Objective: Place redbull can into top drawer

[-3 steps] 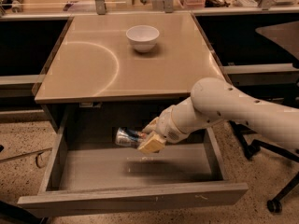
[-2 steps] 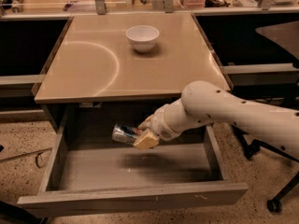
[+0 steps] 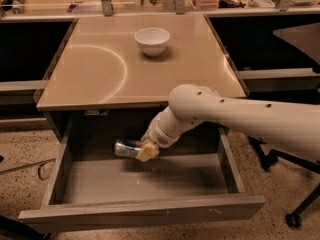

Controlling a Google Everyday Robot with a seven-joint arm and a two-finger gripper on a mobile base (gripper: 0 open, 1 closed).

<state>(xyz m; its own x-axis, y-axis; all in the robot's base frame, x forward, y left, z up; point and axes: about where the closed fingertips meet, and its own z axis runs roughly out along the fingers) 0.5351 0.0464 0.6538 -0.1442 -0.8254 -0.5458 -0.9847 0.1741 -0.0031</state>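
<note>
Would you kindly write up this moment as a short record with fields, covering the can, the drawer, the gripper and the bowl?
gripper: inside the open drawer, toward its back, shut on the can's right end
redbull can: held on its side, pointing left; contact with the drawer floor cannot be told
top drawer: pulled fully out, nothing lying on its visible floor
white bowl: upright on the table top, near the far edge
task state: can in the drawer space, not yet released

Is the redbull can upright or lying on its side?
On its side: the redbull can is horizontal in the end effector, over the top drawer.
</note>
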